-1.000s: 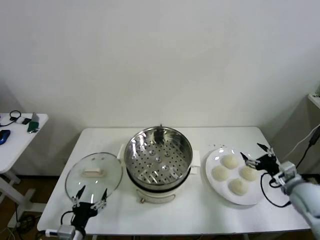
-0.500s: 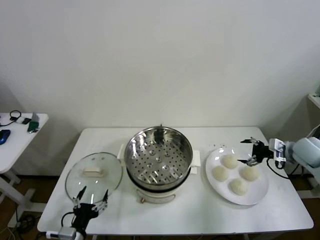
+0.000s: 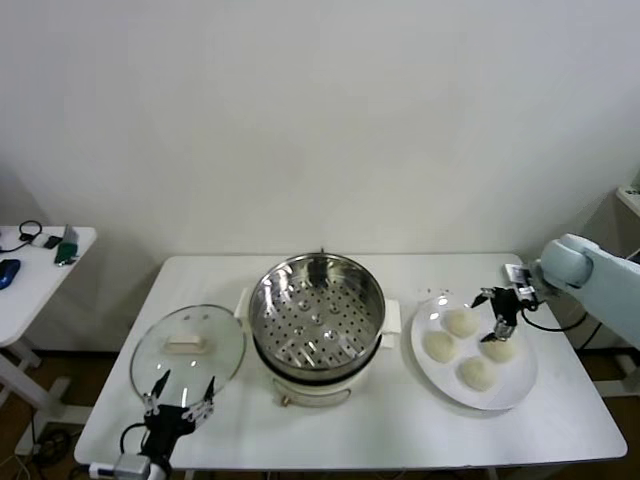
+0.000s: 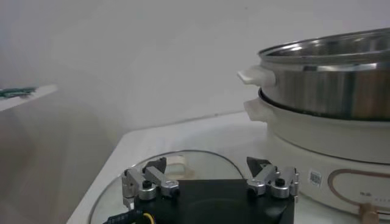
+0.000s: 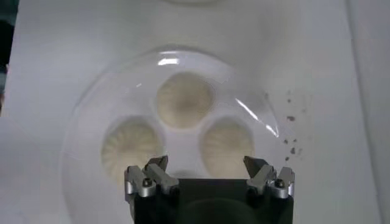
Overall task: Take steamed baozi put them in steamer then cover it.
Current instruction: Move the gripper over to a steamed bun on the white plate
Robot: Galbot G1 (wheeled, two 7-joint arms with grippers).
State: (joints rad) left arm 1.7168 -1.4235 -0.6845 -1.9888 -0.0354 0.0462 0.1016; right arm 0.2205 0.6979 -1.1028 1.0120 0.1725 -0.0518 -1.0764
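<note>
Four off-white baozi lie on a white plate [image 3: 518, 384] at the table's right: one at the back [image 3: 460, 322], one at the left [image 3: 440, 345], one at the right [image 3: 497, 349], one at the front [image 3: 478, 373]. My right gripper [image 3: 497, 309] hovers open and empty above the plate's far right, just over the right baozi. In the right wrist view three baozi [image 5: 184, 100] show beyond the open gripper [image 5: 206, 165]. The steel steamer [image 3: 318, 315] stands empty mid-table. The glass cover [image 3: 188, 345] lies flat to its left. My left gripper [image 3: 180, 405] is parked open at the cover's front edge.
The left wrist view shows the cover [image 4: 183, 163] just ahead of the open left gripper [image 4: 207, 171] and the steamer [image 4: 329, 79] beyond. A small side table [image 3: 40, 262] with gadgets stands far left. Bare tabletop [image 3: 380, 420] lies before the steamer.
My right arm has swung from the table's front right up and round to the back. Its gripper now hangs over the plate's far right side. The left arm has stayed put.
</note>
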